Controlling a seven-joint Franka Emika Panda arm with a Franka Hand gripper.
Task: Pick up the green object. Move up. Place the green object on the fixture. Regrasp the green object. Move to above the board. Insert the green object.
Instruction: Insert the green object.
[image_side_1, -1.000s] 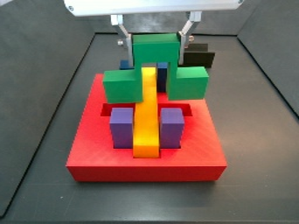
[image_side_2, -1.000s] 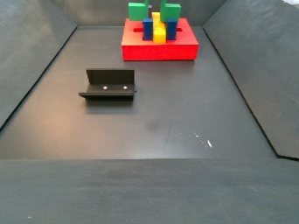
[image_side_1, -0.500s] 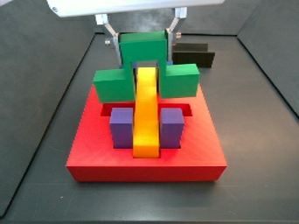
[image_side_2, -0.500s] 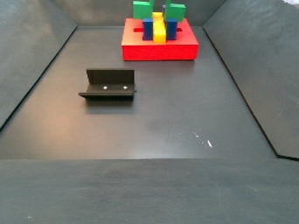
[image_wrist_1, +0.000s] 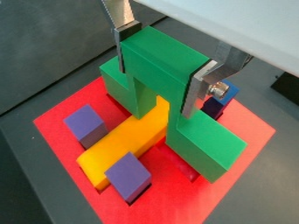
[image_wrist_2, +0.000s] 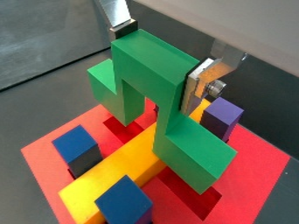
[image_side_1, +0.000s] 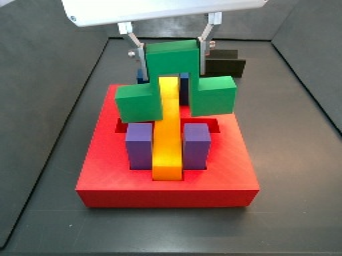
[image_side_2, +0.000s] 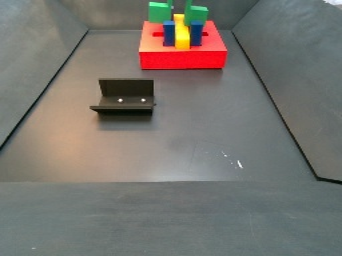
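Observation:
My gripper (image_side_1: 171, 48) is shut on the green object (image_side_1: 173, 62), with a silver finger (image_wrist_1: 118, 44) on each side of its raised middle block. Both wrist views show the grip: gripper (image_wrist_1: 162, 66), green object (image_wrist_2: 146, 83). The piece stands upright over the middle of the red board (image_side_1: 167, 188), its two legs straddling the yellow bar (image_side_1: 168, 130). The legs' lower ends hang above the board's top. The black fixture (image_side_2: 124, 97) stands alone on the floor, well away from the board (image_side_2: 183, 60).
Two purple blocks (image_side_1: 139, 146) flank the near part of the yellow bar; two blue blocks (image_wrist_2: 76, 149) sit at its other end. Dark walls enclose the black floor (image_side_2: 174, 140). The fixture (image_side_1: 229, 66) shows behind the board.
The gripper and green object shifted slightly sideways half a second ago and have mostly come back. The grip has not changed.

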